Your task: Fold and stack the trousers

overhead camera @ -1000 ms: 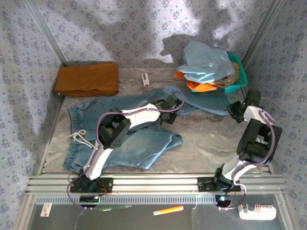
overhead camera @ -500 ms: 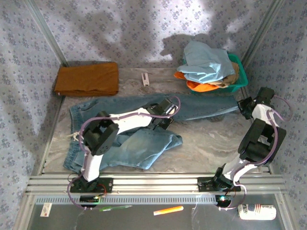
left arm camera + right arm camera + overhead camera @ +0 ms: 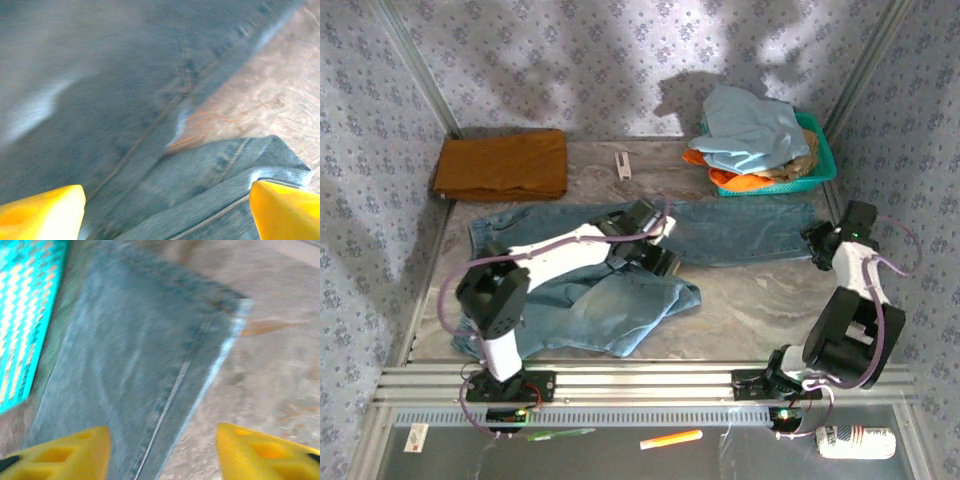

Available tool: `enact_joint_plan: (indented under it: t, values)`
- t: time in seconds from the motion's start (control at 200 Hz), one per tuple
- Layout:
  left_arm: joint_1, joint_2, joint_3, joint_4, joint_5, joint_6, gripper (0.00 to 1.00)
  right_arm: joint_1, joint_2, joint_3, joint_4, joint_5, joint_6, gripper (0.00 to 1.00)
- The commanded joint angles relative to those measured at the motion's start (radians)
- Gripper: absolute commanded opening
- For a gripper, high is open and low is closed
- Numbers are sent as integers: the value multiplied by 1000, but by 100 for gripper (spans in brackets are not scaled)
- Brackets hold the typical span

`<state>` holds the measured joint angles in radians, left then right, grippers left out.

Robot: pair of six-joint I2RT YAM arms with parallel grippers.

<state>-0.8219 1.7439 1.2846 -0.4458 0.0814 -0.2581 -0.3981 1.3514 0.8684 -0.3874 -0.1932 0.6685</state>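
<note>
Trousers (image 3: 605,300) lie spread across the middle of the desk (image 3: 750,300). One leg stretches right and ends just in front of the teal basket (image 3: 825,160); the other is doubled back toward the near edge. The left jaws stand wide apart above the denim where the legs meet, gripping nothing. The right jaws stand apart over the stretched leg's hem (image 3: 135,365), which lies flat beneath them, not held.

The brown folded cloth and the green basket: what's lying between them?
A small white object lies between the brown cloth and the basket, bare tabletop around it, seen from the top view.
</note>
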Motion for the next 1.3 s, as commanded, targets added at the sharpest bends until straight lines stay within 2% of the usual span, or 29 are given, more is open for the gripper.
enact_joint_plan:
  t: [0.0,0.1,0.265,0.405,0.51,0.585,0.665,0.735,0.815,0.924,1.054,1.189,1.294]
  values:
    - [121,-139,-85,18,-85,-136,86,187,23,-12,11,58,-12,26]
    - [260,-239,-223,49,-122,-266,87,319,131,4,54,83,2,0]
    - [490,-328,-432,124,-48,-405,87,325,329,65,94,65,12,0]
    - [601,-337,-543,194,-46,-456,86,295,422,124,83,66,-5,0]
    - [667,-300,-567,210,-50,-472,87,301,386,132,62,36,-28,0]
    - [716,-271,-574,229,-29,-473,86,347,291,114,13,68,-69,17]
    - [758,-261,-571,222,-31,-485,86,423,154,63,-46,112,-109,49]
    - [763,-287,-556,191,-32,-496,86,518,32,4,-94,151,-124,64]
    - [733,-354,-549,168,-50,-495,85,638,-74,-74,-134,155,-120,71]
    - [691,-452,-543,115,-89,-481,86,797,-118,-160,-101,56,-124,67]
    - [669,-570,-587,89,-68,-499,87,943,-43,-145,-85,59,-191,69]
    - [663,-686,-643,50,-24,-509,88,950,92,-92,-75,36,-244,71]
    - [662,-772,-674,0,-12,-506,88,954,177,-67,-49,3,-254,60]
